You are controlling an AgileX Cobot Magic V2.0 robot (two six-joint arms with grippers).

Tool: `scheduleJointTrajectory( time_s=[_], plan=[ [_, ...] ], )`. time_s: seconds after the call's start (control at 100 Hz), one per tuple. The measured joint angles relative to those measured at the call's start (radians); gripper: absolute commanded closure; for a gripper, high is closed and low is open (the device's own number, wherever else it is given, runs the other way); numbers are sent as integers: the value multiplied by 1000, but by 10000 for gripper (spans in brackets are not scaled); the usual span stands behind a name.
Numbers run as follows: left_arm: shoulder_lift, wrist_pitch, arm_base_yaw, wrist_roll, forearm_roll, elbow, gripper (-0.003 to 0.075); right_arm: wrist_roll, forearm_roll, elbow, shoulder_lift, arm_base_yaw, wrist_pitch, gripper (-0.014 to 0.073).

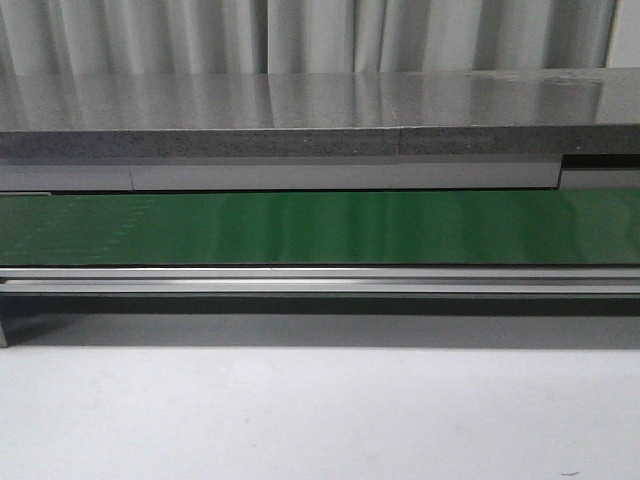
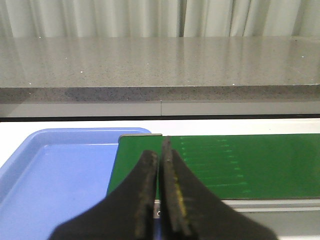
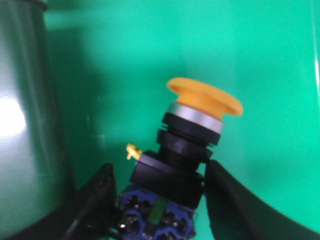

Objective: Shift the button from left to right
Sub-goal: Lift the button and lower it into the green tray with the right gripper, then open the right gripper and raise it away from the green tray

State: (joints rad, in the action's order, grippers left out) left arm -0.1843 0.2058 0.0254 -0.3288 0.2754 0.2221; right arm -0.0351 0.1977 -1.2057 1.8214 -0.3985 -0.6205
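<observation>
The button [image 3: 204, 101] has a yellow mushroom cap, a silver ring, a black body and a blue contact block. It shows only in the right wrist view. My right gripper [image 3: 160, 167] is shut on its lower body, one finger on each side, holding it tilted over the green conveyor belt [image 3: 260, 60]. My left gripper [image 2: 159, 150] is shut and empty, above the end of the green belt [image 2: 240, 165] next to a blue tray [image 2: 50, 185]. Neither gripper nor the button shows in the front view.
The green belt [image 1: 320, 228] runs across the front view with a metal rail along its near side. A grey stone counter [image 1: 300, 110] stands behind it, curtains beyond. A dark glossy rounded surface [image 3: 30, 125] stands beside the button. White tabletop [image 1: 320, 420] lies in front.
</observation>
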Motion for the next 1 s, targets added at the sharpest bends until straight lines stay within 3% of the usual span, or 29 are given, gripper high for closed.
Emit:
scheduleJointTrajectory(
  time_s=[0.14, 0.33, 0.4, 0.78, 1.0],
  plan=[
    [0, 0, 0, 0, 0, 0, 715, 0, -12, 0, 0, -2, 0, 372],
    [0, 0, 0, 0, 0, 0, 715, 0, -17, 0, 0, -2, 0, 160],
    [0, 0, 0, 0, 0, 0, 715, 0, -19, 0, 0, -2, 2, 121],
    [0, 0, 0, 0, 0, 0, 715, 35, -35, 0, -27, -1, 14, 129],
    [0, 0, 0, 0, 0, 0, 715, 35, -103, 0, -155, 64, 59, 129]
  ],
)
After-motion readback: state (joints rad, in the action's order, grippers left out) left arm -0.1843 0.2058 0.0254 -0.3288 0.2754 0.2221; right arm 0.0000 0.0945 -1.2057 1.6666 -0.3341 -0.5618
